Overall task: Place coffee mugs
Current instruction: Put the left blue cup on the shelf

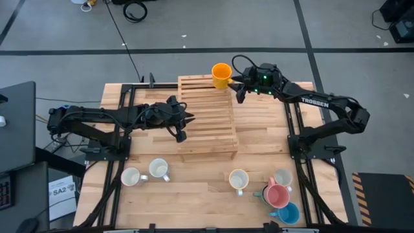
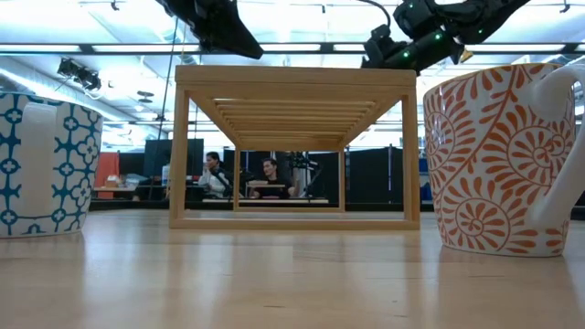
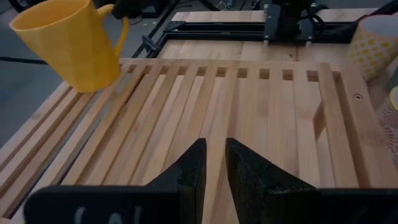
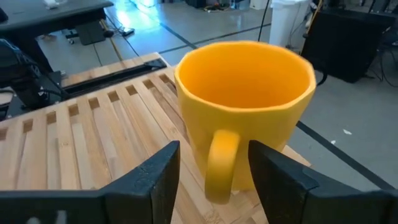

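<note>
Sitting upright on the far right corner of the slatted wooden rack [image 1: 207, 116], the orange mug [image 1: 221, 74] looks freshly parked. The right gripper [image 4: 211, 171] is spread loose around its handle, not squeezing. The left gripper [image 3: 214, 168] hovers mid-rack, nearly closed, empty.

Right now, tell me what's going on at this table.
The right tool is open around the handle of the orange mug, which stands on the far corner of the slatted wooden rack. The left tool hangs over the rack's left side, holding nothing. The other mugs, including a pink one, wait along the near edge of the table.
</note>
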{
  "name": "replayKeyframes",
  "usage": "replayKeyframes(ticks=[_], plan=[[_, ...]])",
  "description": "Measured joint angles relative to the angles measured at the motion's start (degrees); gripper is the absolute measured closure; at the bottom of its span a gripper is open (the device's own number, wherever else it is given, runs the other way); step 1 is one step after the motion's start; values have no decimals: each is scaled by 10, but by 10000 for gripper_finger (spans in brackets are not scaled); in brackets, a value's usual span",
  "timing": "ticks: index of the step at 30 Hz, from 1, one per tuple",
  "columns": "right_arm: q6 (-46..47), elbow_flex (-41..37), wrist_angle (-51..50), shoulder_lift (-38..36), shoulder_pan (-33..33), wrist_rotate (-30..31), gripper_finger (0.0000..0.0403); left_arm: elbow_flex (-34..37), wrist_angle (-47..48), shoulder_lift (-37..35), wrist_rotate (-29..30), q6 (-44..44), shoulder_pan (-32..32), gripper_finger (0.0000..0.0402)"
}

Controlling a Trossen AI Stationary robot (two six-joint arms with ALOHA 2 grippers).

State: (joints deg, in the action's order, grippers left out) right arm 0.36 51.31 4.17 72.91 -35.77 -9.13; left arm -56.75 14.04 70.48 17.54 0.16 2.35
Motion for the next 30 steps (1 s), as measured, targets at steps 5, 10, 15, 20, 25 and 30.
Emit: replayKeyframes(ticks=[5, 10, 15, 20, 25, 30], plan=[[-1, 0, -5, -21, 0, 0, 206, 0, 0, 0, 0, 0, 0, 335], [-1, 0, -33, -51, 0, 0, 206, 0, 0, 0, 0, 0, 0, 335], [-1, 0, -69, -91, 0, 0, 206, 0, 0, 0, 0, 0, -3, 335], [4, 0, -94, -131, 0, 0, 206, 0, 0, 0, -25, -47, -21, 335], [50, 0, -107, -162, 0, -1, 206, 0, 26, 0, -101, -129, -40, 335], [61, 0, -133, -182, 0, -13, 206, 0, 57, 0, -184, -221, -54, 335]])
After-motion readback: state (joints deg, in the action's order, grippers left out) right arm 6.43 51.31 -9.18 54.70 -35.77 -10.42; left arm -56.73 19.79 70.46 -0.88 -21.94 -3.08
